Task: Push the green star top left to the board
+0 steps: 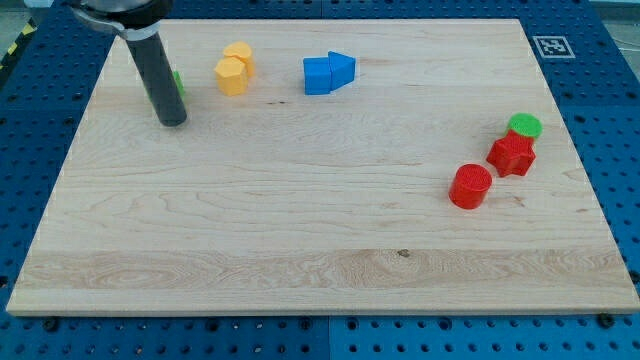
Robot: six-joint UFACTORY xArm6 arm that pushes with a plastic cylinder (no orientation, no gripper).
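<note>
Eight small blocks on a pale wooden board (300, 230), itself on a blue pegged bench (600, 60). Green star (178, 84): near the board's top left, almost wholly hidden behind the rod, only a green sliver showing at the rod's right edge. Judged light, rigid and smooth, likely to slide easily and to spin if pushed off-centre; best met squarely on a flat between points. No gripper fitted, so nothing is held. Rod points straight down, entering from the view's top left; my tip (173, 122) rests on the board just below the star, touching or nearly so, which cannot be told. Others: two yellow blocks (235, 69), two blue blocks (328, 73), green cylinder (524, 125), red star (512, 154), red cylinder (470, 186).
</note>
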